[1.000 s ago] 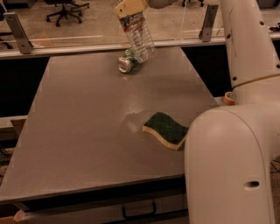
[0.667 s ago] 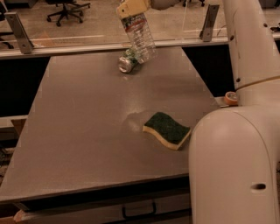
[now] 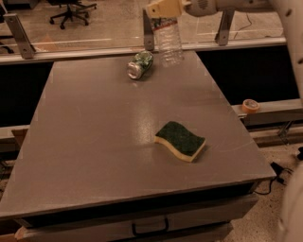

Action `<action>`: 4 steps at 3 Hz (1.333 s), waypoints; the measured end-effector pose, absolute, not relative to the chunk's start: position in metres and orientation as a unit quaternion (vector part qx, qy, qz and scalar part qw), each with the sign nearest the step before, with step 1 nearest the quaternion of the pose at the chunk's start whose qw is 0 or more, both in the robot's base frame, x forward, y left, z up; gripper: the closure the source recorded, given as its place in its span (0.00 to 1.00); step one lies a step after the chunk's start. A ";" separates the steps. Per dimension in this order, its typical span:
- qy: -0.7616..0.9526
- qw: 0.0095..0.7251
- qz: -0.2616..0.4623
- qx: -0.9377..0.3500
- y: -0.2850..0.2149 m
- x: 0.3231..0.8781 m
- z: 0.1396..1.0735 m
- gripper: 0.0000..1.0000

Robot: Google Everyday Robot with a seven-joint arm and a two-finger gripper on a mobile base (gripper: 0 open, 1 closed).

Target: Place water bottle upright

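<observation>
The grey table fills most of my view, and my white arm reaches in across the top right, with my gripper above the table's far edge, clamped on the top of the water bottle. The bottle hangs close to upright with its base low at that far edge, though I cannot tell whether it touches the surface. The green-and-yellow sponge lies near the middle right, well apart from the bottle, and the crushed green can lies on its side just left of the bottle's base.
</observation>
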State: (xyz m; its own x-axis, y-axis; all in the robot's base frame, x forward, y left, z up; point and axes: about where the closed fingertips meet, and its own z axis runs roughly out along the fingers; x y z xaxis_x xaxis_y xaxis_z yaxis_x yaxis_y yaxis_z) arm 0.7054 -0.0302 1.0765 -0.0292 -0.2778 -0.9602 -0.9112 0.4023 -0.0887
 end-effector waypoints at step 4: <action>0.543 0.616 0.333 -0.464 -0.052 0.706 1.001 1.00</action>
